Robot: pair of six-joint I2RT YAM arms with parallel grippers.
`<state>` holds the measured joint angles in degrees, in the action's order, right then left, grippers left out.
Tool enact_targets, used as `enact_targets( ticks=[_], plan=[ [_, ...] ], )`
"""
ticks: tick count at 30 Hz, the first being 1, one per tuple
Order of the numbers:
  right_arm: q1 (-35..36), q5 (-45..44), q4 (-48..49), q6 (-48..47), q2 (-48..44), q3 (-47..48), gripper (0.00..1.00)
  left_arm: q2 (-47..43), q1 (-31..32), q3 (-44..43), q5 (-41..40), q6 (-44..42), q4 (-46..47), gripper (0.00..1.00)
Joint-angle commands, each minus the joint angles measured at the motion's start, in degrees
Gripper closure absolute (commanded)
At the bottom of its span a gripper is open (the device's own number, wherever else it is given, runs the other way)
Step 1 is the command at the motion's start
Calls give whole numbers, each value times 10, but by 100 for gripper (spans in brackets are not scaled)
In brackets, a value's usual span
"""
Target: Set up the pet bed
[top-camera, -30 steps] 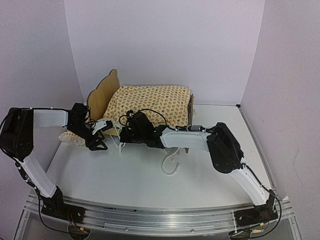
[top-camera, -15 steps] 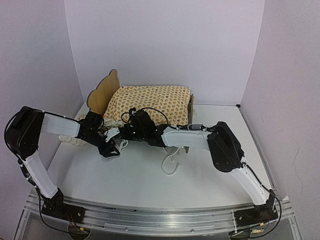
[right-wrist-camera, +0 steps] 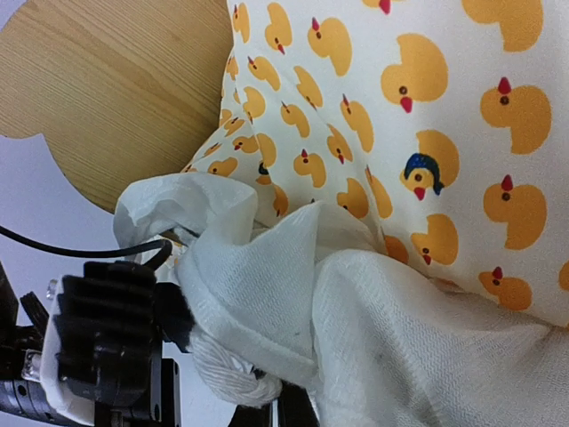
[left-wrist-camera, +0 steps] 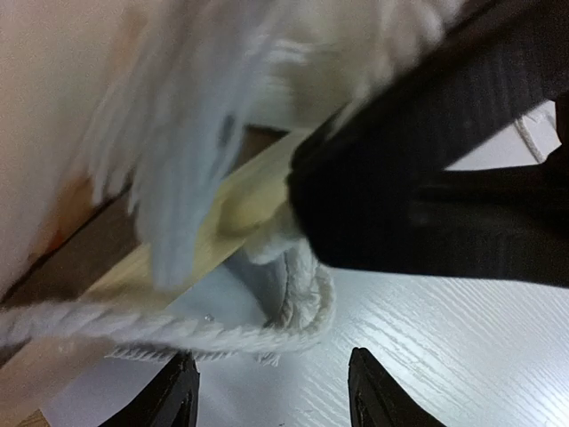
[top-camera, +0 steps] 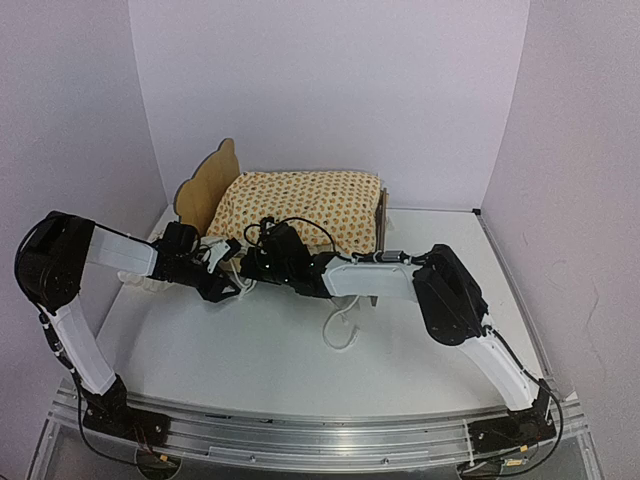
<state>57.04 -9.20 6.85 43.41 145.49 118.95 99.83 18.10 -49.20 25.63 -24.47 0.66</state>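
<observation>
- Left end effector (top-camera: 220,283): released. Fingers (left-wrist-camera: 182,396) are seen apart with nothing clamped. A white cord loop (left-wrist-camera: 298,313) is noted hanging from the right end effector just ahead of them.
- Right end effector (top-camera: 252,267): clenched, just beside the left one. White cloth (right-wrist-camera: 373,347) is bunched over its tip; whether it is gripped cannot be told.
- Pet bed (top-camera: 205,185): located directly behind both end effectors. Its wooden side rail (left-wrist-camera: 236,222) is just beyond the left fingers, and a duck-print cushion (top-camera: 305,205) is laid on it.
</observation>
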Motion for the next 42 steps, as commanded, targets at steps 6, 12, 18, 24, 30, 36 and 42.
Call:
enact_targets(
  ticks=[6, 12, 18, 24, 30, 36, 42],
  plan=[
    [6, -8, 30, 13, -37, -14, 100, 25, -4, 18, 41, -60, 44, 53],
    [6, -12, 31, 9, -39, -15, 100, 31, 4, 31, 21, -37, 78, 49],
    [6, -14, 34, 9, -41, -19, 100, 59, 12, 24, -39, -69, 61, 64],
    [6, -15, 35, 6, -41, -21, 100, 67, 13, 27, -26, -77, 65, 77],
    [5, -16, 35, 4, -40, -18, 100, 64, 12, 19, -25, -80, 38, 100],
    [5, -22, 35, -3, -44, -25, 100, 25, -13, -20, -27, -59, -43, 100],
    [1, -24, 35, -11, -49, -29, 100, -9, -65, -73, 30, -69, -158, 100]
  ],
)
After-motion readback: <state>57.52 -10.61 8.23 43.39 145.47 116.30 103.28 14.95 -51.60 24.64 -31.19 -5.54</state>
